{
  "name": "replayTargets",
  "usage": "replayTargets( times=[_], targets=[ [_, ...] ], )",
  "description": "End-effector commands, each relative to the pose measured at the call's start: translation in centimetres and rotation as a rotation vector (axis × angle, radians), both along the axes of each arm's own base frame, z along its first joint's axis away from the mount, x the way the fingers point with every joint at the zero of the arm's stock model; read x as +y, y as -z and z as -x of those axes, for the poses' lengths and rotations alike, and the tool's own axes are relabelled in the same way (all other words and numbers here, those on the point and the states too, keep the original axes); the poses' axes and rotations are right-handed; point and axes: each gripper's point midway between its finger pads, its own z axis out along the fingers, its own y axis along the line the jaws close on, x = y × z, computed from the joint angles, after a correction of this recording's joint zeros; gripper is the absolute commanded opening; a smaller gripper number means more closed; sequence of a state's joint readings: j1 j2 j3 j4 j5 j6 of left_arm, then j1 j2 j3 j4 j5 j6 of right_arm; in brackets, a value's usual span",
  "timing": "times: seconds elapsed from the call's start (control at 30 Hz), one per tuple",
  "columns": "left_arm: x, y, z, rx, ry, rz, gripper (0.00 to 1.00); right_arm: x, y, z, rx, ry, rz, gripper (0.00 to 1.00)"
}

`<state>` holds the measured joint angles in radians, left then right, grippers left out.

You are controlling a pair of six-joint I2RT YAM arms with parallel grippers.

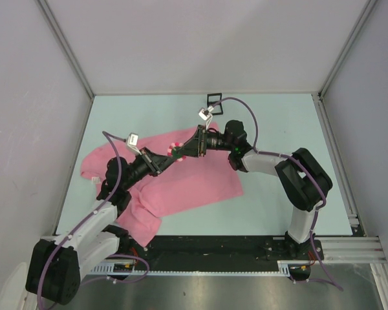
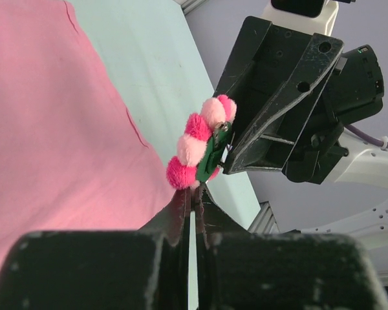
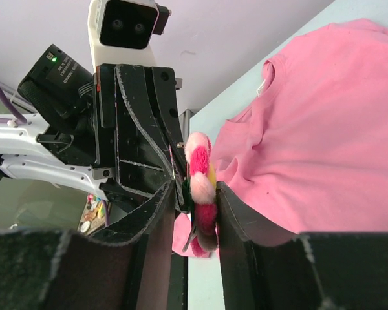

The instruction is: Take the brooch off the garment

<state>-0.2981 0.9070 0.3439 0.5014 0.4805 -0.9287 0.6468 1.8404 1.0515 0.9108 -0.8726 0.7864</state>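
Right gripper (image 3: 197, 188) part open around brooch (image 3: 199, 166), left gripper (image 2: 191, 196) clenched beneath, its pinch hidden, garment (image 2: 52, 129) behind

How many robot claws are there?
2. The left gripper reaches the fluffy flower from the left, above the pink cloth; the right gripper is part open around it from the right. No others seem hidden.

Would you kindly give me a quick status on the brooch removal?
Left gripper shut just beneath the brooch. Right gripper part open around it, held above the garment. Pinned or free: unclear. Nothing blocking.
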Motion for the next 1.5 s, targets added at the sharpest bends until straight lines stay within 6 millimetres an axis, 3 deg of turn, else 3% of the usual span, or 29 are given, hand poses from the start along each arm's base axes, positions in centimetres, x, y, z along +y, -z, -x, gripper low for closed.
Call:
replayTargets(
  times=[0.0, 0.57, 1.47],
  targets=[
    [-0.3, -2.4, -0.3, -0.085, 0.010, -0.015, 0.00, 0.6, -1.8, 0.8, -0.049, -0.051, -0.042, 0.35],
    [-0.3, -3.6, -0.4, -0.117, 0.017, -0.069, 0.00, 1.1, -1.1, 0.6, -0.025, -0.060, -0.024, 0.33],
    [-0.3, -2.9, 0.2, -0.099, 0.014, -0.034, 0.00, -0.2, -1.1, -1.1, 0.010, 0.048, -0.048, 0.28]
  ],
)
